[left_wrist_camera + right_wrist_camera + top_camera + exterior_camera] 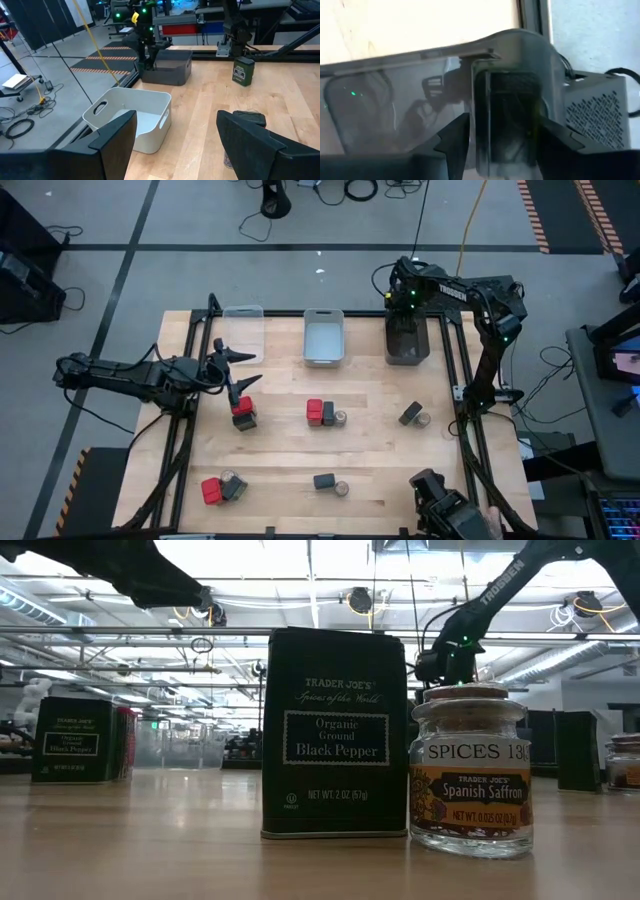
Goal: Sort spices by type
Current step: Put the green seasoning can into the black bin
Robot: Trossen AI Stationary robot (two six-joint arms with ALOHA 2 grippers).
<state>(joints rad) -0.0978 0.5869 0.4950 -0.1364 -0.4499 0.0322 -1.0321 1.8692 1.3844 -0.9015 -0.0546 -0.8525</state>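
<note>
We see the right tool (502, 132) parted around a rigid, smooth black pepper tin (507, 117); grip its flat sides.

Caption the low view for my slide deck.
Black pepper tin and saffron jar stand side by side on the wooden table, a second tin behind.

We see three bins (323, 337) in a row along the table's (370, 465) far edge, spice containers (325, 413) scattered nearer, right gripper (408, 322) inside the right-hand bin (407, 345), left gripper (238, 367) over the left side.
</note>
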